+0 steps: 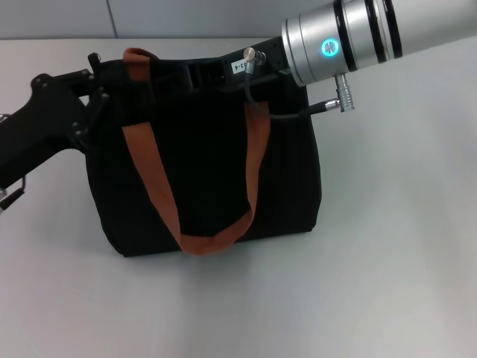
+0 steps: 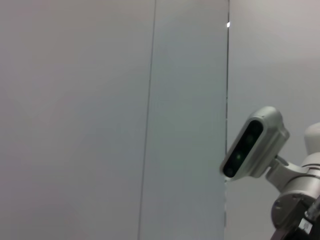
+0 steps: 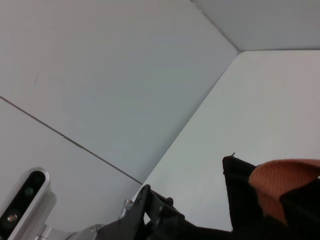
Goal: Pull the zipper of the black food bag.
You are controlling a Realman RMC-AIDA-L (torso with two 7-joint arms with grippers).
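Black food bag (image 1: 209, 179) upright on table (image 1: 387, 261). Left gripper (image 1: 93, 93) at bag's top left corner, right gripper (image 1: 223, 73) over top edge; finger state of both: cannot tell. Zipper hidden, probably under right gripper. Risk: pull without firm hold drags or tips bag.

Matt black fabric of the black food bag (image 1: 209, 171), woven orange-brown webbing handles (image 1: 153, 179), smooth pale matt tabletop (image 1: 387, 261), brushed silver metal right arm casing (image 1: 350, 37), matt black plastic left gripper (image 1: 86, 97) at bag's left edge

White tabletop (image 1: 387, 246), pale grey panelled wall (image 3: 115, 85) behind, thin dark seams, soft even light
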